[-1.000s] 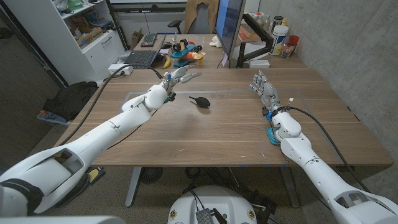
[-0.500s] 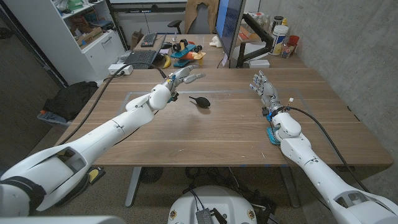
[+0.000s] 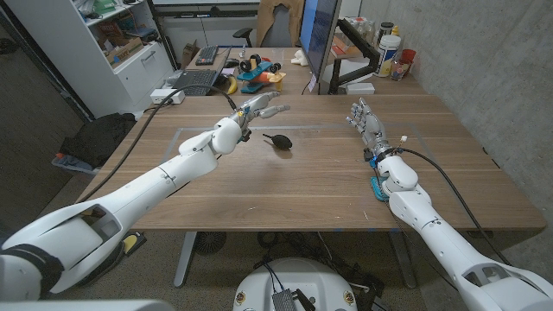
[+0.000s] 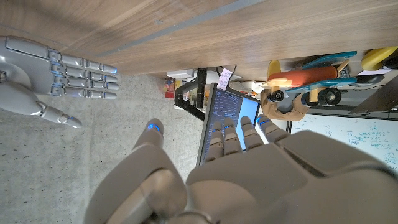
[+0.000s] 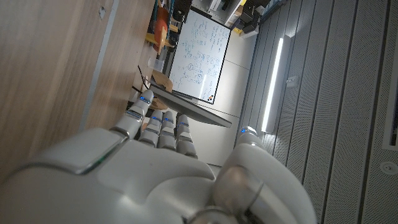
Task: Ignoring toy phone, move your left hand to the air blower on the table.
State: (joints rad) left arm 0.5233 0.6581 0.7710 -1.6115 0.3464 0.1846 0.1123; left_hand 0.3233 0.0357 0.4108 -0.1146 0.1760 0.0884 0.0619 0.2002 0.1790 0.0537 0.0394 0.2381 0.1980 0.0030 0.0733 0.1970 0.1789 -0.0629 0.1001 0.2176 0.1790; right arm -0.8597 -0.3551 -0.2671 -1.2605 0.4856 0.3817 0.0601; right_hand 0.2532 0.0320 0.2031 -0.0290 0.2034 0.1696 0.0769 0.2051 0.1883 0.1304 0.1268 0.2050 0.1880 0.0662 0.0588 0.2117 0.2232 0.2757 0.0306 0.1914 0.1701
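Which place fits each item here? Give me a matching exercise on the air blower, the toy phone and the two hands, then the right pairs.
Things:
1. air blower
2. toy phone
3. left robot hand
4. right robot hand

Places:
A. under the right forearm, near the wrist
B. raised, just behind the blower
C. on the table's middle, untouched
D. open, fingers pointing away, at the table's right side

Pairs: 1-C, 2-A, 3-B, 4-D
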